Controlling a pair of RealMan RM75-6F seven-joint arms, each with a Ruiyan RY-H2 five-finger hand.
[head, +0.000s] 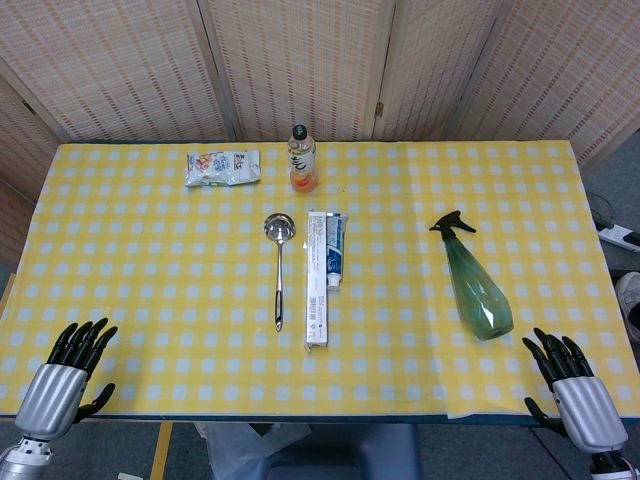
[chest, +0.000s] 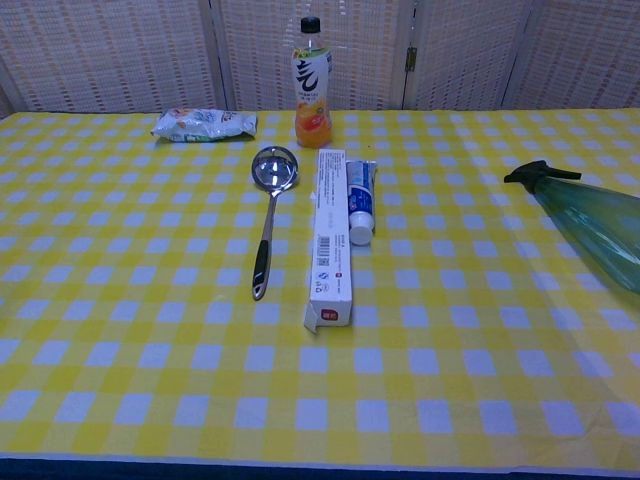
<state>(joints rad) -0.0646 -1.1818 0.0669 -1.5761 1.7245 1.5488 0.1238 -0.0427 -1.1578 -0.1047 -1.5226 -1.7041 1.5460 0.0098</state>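
My left hand hovers at the table's near left corner, fingers spread, holding nothing. At the near right corner my right hand hovers the same way, empty, just below the green spray bottle lying on its side. In the middle lie a metal ladle, a long white toothpaste box and a toothpaste tube beside it. Neither hand shows in the chest view.
A juice bottle stands upright at the back centre. A white snack packet lies to its left. The yellow checked tablecloth covers the table; wicker screens stand behind it.
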